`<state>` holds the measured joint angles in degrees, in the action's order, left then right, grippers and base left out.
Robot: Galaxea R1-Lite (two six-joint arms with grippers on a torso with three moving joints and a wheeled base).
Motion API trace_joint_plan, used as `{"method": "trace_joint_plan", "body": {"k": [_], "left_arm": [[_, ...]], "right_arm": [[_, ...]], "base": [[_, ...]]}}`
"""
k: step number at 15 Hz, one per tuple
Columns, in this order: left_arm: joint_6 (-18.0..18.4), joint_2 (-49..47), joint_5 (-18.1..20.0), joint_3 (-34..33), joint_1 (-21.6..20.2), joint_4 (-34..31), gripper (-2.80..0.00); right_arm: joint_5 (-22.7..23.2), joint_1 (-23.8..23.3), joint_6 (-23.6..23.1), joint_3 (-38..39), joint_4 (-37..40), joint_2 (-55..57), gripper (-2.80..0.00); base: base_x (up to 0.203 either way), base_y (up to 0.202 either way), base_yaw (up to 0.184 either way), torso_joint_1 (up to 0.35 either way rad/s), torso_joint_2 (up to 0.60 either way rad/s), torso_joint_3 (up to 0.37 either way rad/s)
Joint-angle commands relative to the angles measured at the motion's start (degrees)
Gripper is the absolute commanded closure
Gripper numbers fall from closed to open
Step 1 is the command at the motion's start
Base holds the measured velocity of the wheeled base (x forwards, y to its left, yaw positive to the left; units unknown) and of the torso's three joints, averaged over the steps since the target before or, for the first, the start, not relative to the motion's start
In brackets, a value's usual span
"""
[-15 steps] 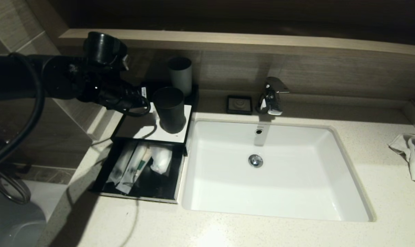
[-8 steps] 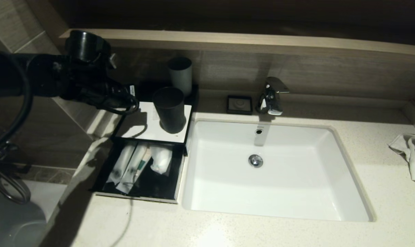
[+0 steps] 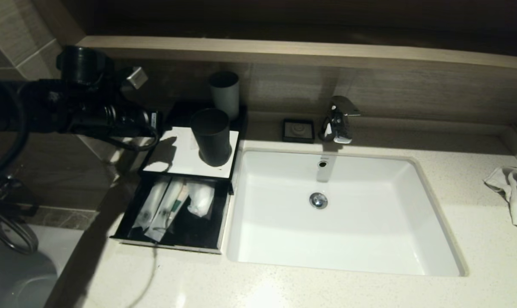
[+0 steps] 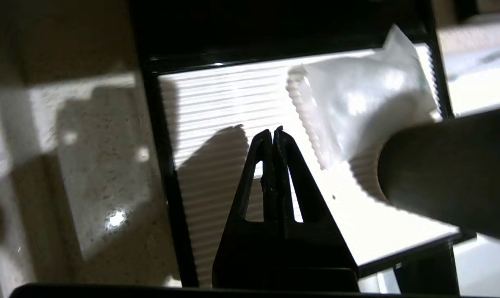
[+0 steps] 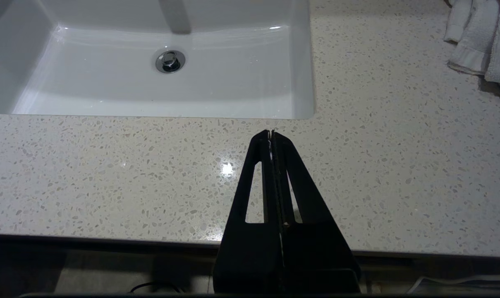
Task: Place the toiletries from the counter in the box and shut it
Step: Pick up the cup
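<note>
Black and low, the box (image 3: 185, 169) sits on the pale speckled bench (image 3: 284, 286) just left of the white sink (image 3: 339, 214), its drawer (image 3: 172, 214) pulled out toward the near edge. Three pale packets lie inside the drawer: a long narrow one (image 3: 149, 207) at the left, a second long one with a green label (image 3: 170, 209) beside it, and a small squarish one (image 3: 200, 199) at the right. A dark cup (image 3: 211, 137) stands on the right part of the box's white top, and a grey cup (image 3: 225, 94) stands behind it by the wall. The left hand (image 4: 273, 134) hovers above the left edge of that top, fingers pressed together and holding nothing, throwing a shadow on the white panel. Farther right sit a small black dish (image 3: 299, 130) and the tap (image 3: 337, 119). A white towel (image 3: 515, 196) lies at the far right. The right hand (image 5: 270, 134) hangs over the near bench edge, fingers pressed together, empty.
</note>
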<state>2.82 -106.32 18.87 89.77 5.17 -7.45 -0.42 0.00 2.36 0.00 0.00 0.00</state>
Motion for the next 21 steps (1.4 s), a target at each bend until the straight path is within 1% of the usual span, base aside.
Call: {"method": "trace_joint_plan", "body": {"k": [1,3,5,7,8,12,13,15,19,21], "left_arm": [[3.1,0.3,6.0,-1.9,-0.9,0.7,0.0],[4.7,0.5,10.8,-2.6,-1.3,1.8,0.0],[8.2,0.9,14.8,-4.1,-1.7,3.2,0.0],[9.8,1.4,18.2,-5.5,-1.9,5.1,0.0],[10.2,1.4,19.1,-5.9,-2.0,5.9,0.0],[12.6,0.9,19.5,-6.5,-2.7,6.2,0.0],[13.4,0.8,20.0,-6.8,-2.8,6.3,0.0],[14.4,0.7,22.3,-6.8,-3.1,6.6,0.0],[14.8,0.7,22.4,-6.9,-3.4,6.9,0.0],[15.9,0.4,22.5,-7.2,-3.3,6.9,0.0]], "right_arm": [[0.0,0.0,0.0,0.0,0.0,0.0,0.0],[0.0,0.0,0.0,0.0,0.0,0.0,0.0],[0.0,0.0,0.0,0.0,0.0,0.0,0.0],[0.0,0.0,0.0,0.0,0.0,0.0,0.0],[0.0,0.0,0.0,0.0,0.0,0.0,0.0],[0.0,0.0,0.0,0.0,0.0,0.0,0.0],[0.0,0.0,0.0,0.0,0.0,0.0,0.0],[0.0,0.0,0.0,0.0,0.0,0.0,0.0],[0.0,0.0,0.0,0.0,0.0,0.0,0.0],[0.0,0.0,0.0,0.0,0.0,0.0,0.0]], "base": [[0.0,0.0,0.0,0.0,0.0,0.0],[0.0,0.0,0.0,0.0,0.0,0.0],[0.0,0.0,0.0,0.0,0.0,0.0],[0.0,0.0,0.0,0.0,0.0,0.0],[0.0,0.0,0.0,0.0,0.0,0.0],[0.0,0.0,0.0,0.0,0.0,0.0],[0.0,0.0,0.0,0.0,0.0,0.0],[0.0,0.0,0.0,0.0,0.0,0.0],[0.0,0.0,0.0,0.0,0.0,0.0],[0.0,0.0,0.0,0.0,0.0,0.0]]}}
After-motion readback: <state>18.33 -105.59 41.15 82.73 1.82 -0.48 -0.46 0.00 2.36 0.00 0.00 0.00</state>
